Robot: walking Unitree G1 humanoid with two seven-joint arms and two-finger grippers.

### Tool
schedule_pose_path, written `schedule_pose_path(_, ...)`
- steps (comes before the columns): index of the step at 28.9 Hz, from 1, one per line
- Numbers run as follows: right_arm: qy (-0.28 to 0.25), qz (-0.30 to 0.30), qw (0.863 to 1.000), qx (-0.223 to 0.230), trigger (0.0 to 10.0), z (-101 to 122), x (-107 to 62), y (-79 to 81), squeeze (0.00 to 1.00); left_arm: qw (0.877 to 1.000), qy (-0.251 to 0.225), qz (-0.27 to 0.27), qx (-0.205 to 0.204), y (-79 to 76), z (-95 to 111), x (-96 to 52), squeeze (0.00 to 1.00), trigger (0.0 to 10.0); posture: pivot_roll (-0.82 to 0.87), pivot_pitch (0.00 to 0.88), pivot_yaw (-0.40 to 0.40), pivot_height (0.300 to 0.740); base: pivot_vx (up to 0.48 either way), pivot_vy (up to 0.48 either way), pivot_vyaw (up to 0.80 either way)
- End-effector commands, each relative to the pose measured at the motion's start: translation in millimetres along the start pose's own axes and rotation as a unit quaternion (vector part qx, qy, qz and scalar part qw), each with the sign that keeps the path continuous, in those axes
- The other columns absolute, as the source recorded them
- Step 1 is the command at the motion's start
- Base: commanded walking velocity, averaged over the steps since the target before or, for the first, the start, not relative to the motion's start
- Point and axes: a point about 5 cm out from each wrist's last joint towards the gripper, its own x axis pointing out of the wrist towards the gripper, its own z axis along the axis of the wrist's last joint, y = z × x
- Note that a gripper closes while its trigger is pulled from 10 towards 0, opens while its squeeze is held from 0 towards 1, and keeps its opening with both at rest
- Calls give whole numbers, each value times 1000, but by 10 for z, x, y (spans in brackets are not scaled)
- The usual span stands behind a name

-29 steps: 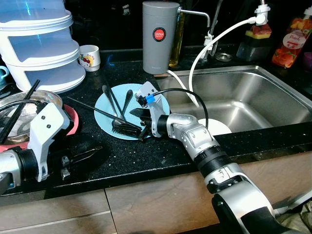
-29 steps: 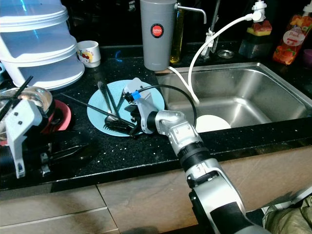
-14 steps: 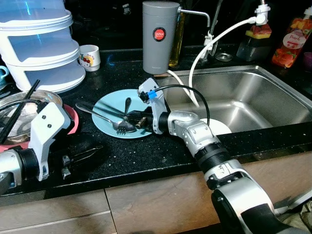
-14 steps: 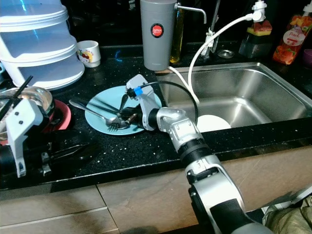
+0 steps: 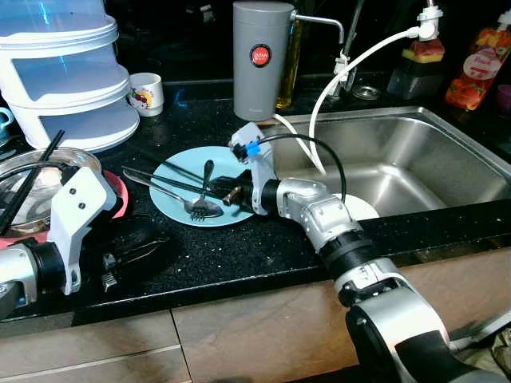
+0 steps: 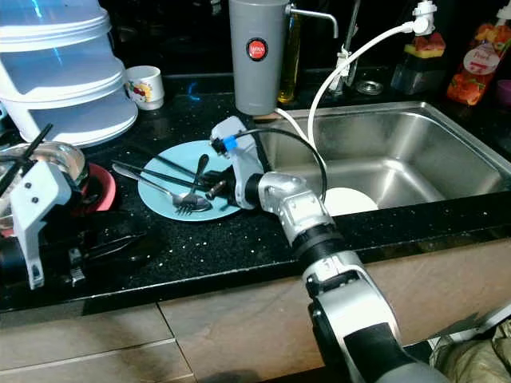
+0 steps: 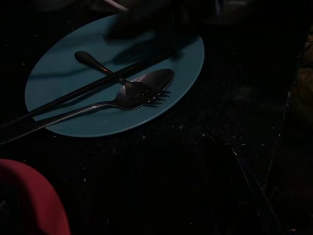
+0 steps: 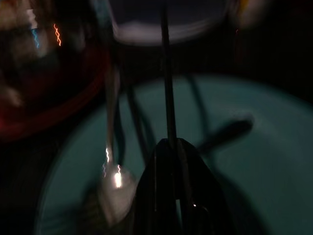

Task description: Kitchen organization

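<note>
Since a second ago the cutlery has swung from pointing away from the robot to lying crosswise on the blue plate (image 5: 177, 203), which sits on the black table (image 5: 239, 255) left of the sink (image 5: 399, 159); the right tool (image 5: 233, 194) is closed on a black chopstick (image 5: 164, 179) at the plate's right edge; a fork (image 5: 172, 195) and spoon (image 5: 207, 177) lie beside it; the left tool (image 5: 132, 254) rests low on the table near the red dish (image 5: 120, 195), and I cannot tell how far open it is.
</note>
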Motion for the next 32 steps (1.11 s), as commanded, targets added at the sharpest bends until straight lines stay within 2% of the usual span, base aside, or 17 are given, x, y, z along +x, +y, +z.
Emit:
schedule_pose_path(1,-32,3,999,29,0,113,-12,-12,0,1000,-4,-3,2,-8,3,19,0,10000,61,96,-37,740,0,0,0)
schedule_pose_path(2,-53,-1,997,48,0,186,-45,-51,0,1000,-5,-3,2,-7,5,21,0,10000,61,98,-37,740,0,0,0)
schedule_pose_path(6,-81,-9,994,69,0,284,-114,-122,0,1000,-9,-2,3,-7,14,30,0,10000,61,98,-37,740,0,0,0)
schedule_pose_path(12,-106,-67,991,51,0,384,-307,-313,0,999,-35,-7,0,-75,50,140,0,10000,57,99,-30,740,0,0,0)
schedule_pose_path(14,-107,-72,990,51,0,387,-328,-332,0,999,-38,-8,-1,-83,54,153,0,10000,57,99,-30,740,0,0,0)
schedule_pose_path(18,-115,-118,985,55,0,367,-639,-581,0,998,-55,-12,-3,-134,87,245,0,10000,52,101,-28,740,0,0,0)
schedule_pose_path(20,-115,-125,984,54,0,363,-688,-615,0,998,-58,-11,-3,-136,94,257,0,10000,52,101,-28,740,0,0,0)
schedule_pose_path(21,-82,-154,984,15,0,314,-853,-730,0,998,-66,-13,-3,-152,123,310,0,10000,44,103,-23,740,0,0,0)
schedule_pose_path(23,-42,-187,981,-22,0,261,-987,-831,0,997,-73,-14,-5,-167,150,355,0,10000,44,103,-23,740,0,0,0)
schedule_pose_path(25,-28,-199,979,-33,0,243,-1029,-866,0,997,-76,-14,-6,-170,158,368,0,10000,44,103,-23,740,0,0,0)
schedule_pose_path(27,8,-233,970,-61,0,194,-1108,-940,0,997,-77,-13,-5,-172,160,382,0,10000,39,102,-18,740,0,0,0)
schedule_pose_path(30,21,-243,967,-70,0,167,-1143,-966,0,997,-77,-13,-5,-173,156,386,0,10000,36,102,-15,740,0,0,0)
schedule_pose_path(32,56,-270,957,-90,0,76,-1255,-1043,0,997,-76,-13,-6,-176,152,387,0,10000,35,104,-15,740,0,0,0)
